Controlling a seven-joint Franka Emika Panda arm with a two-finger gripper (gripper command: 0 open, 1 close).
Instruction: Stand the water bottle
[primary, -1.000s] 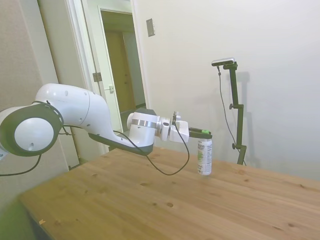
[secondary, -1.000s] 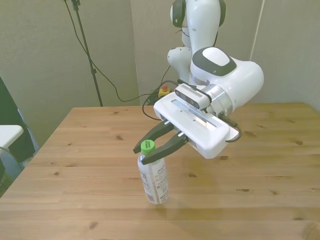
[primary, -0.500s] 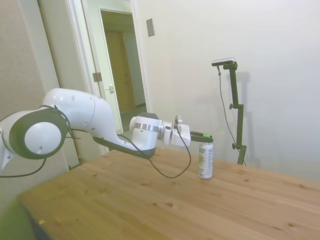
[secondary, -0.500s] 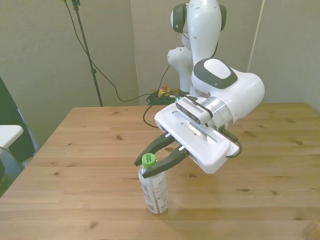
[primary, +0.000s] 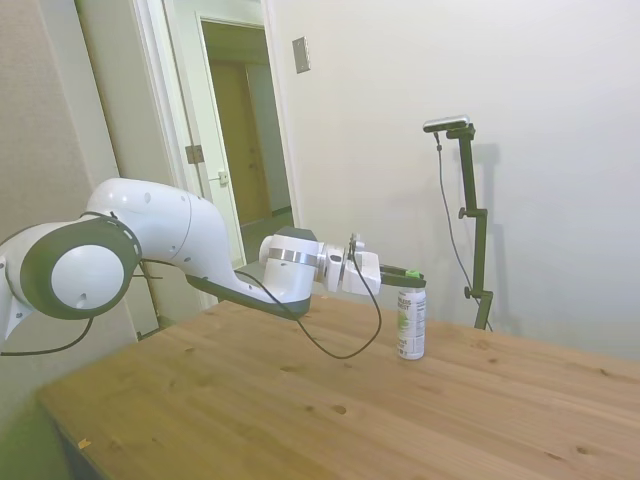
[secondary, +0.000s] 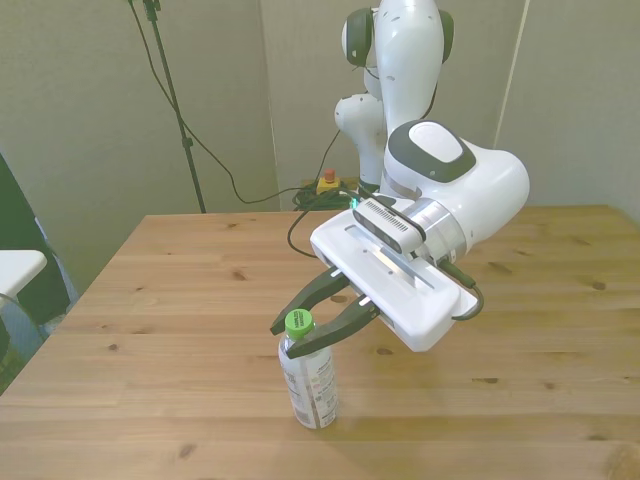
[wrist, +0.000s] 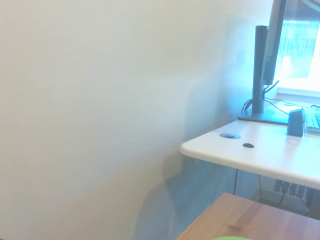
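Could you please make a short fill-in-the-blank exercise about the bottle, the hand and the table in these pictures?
1. The water bottle stands ____ on the table.
2. Its screw cap is ____ in colour.
3. The hand has its fingers on either side of the bottle's ____.

Missing words: upright; green; cap

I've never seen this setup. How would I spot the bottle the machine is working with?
Look at the wooden table and follow the white arm down to its dark gripper. Right there a small clear water bottle stands upright on the wood, the fingers either side of its neck. Its bright green cap and white label with green print mark it out; nothing else stands on the table.
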